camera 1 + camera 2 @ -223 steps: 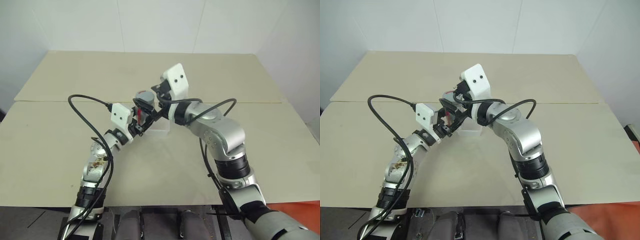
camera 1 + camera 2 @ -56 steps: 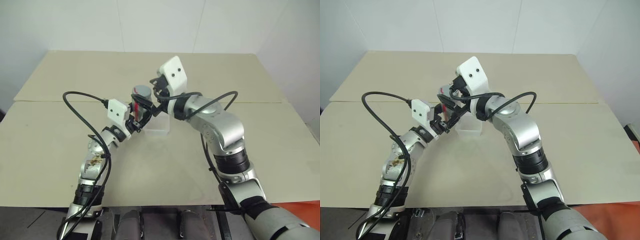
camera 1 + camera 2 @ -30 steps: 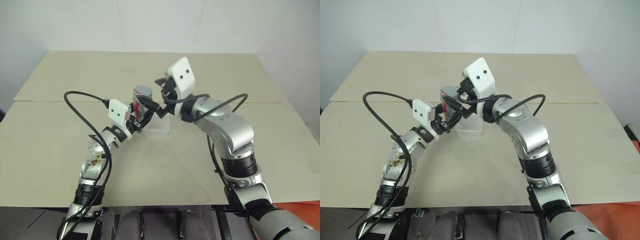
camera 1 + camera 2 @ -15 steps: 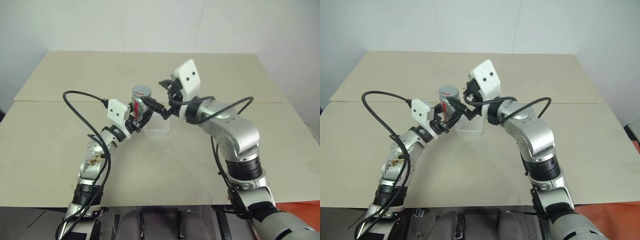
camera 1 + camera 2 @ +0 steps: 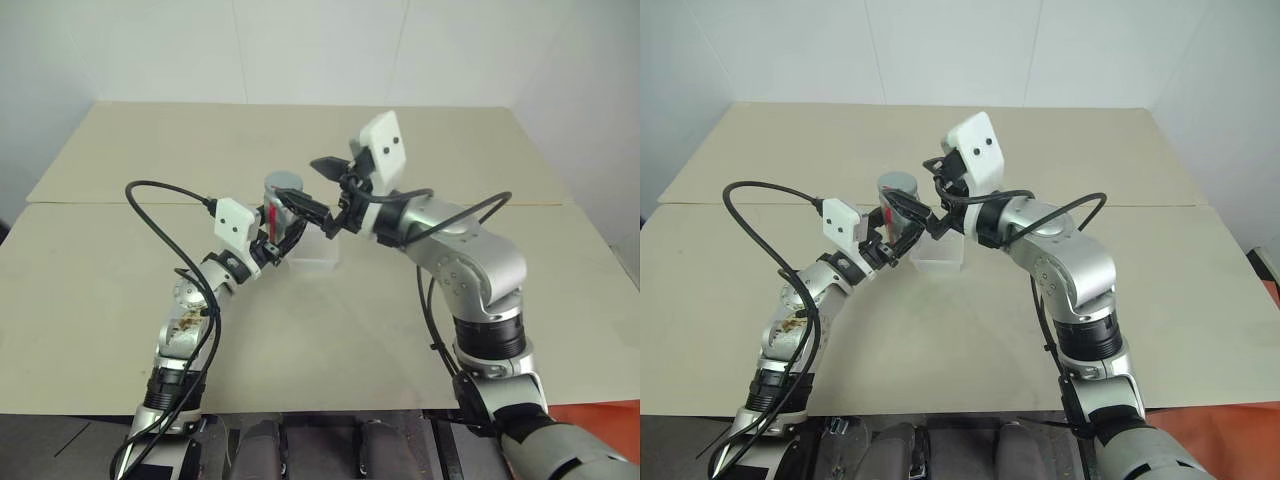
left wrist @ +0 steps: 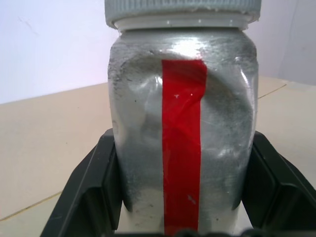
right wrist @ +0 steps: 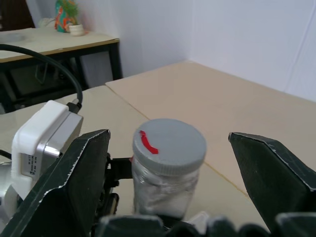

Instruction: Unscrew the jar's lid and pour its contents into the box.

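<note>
Now right fingers wide and back off the lid, left fingers still clamped on the jar

Beige tabletop, seam running across it. Plain white walls behind. Beyond the claw, a desk carrying a colourful ornament.

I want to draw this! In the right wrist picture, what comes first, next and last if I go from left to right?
White camera block → right gripper's left-side finger → jar with its lid → right gripper's right-side finger.
</note>
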Robot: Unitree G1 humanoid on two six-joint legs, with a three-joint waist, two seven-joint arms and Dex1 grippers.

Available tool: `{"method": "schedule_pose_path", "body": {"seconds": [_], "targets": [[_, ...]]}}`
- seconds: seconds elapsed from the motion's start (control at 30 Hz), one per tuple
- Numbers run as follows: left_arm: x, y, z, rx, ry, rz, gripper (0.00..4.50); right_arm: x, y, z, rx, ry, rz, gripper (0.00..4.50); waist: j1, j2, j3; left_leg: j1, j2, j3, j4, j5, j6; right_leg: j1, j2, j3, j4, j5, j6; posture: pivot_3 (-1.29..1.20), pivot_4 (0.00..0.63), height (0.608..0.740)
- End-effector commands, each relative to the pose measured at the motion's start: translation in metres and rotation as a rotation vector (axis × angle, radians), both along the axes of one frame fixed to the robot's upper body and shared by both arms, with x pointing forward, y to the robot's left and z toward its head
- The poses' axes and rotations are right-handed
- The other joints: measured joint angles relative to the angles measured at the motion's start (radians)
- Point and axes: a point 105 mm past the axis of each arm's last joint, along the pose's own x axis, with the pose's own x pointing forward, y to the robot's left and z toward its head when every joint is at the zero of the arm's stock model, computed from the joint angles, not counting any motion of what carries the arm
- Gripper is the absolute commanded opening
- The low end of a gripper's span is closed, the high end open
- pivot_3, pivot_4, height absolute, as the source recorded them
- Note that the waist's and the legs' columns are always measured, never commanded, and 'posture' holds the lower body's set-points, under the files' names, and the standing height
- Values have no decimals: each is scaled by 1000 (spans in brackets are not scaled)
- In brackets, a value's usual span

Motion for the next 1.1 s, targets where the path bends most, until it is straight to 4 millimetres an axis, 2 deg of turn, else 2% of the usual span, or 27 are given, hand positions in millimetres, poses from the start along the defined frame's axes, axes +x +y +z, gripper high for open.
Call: {"method": "schedule_pose_path", "body": {"seconds": [0.03, 0.57, 0.67, 0.77, 1.0, 1.1], "targets": [[-10, -5, 17, 14, -94, -36, 2750, -2, 7, 15, 32, -48, 40, 4459, 0, 0, 0, 0, 0, 0, 0, 0, 0, 0, 0, 0, 0, 0, 0, 0, 150, 740], [-15, -4, 18, 5, -102, -33, 2750, 4, 18, 12, 24, -26, 81, 4459, 0, 0, 0, 0, 0, 0, 0, 0, 0, 0, 0, 0, 0, 0, 0, 0, 150, 740], [-16, -4, 17, 3, -100, -32, 2750, 4, 19, 12, 22, -22, 83, 3873, 0, 0, 0, 0, 0, 0, 0, 0, 0, 0, 0, 0, 0, 0, 0, 0, 150, 740], [-16, -4, 17, 3, -99, -32, 2750, 5, 19, 11, 22, -20, 78, 2832, 0, 0, 0, 0, 0, 0, 0, 0, 0, 0, 0, 0, 0, 0, 0, 0, 150, 740], [-16, -3, 15, 1, -92, -26, 2750, 4, 18, 11, 18, -21, 83, 2765, 0, 0, 0, 0, 0, 0, 0, 0, -1, 0, 0, 0, 0, 0, 0, 0, 150, 740], [-16, 1, 8, -3, -60, -33, 2750, 5, 16, 15, 25, -33, 77, 2765, 0, 0, 0, 0, 0, 0, 0, 0, 0, 0, 0, 0, 0, 0, 0, 0, 150, 740]]}}
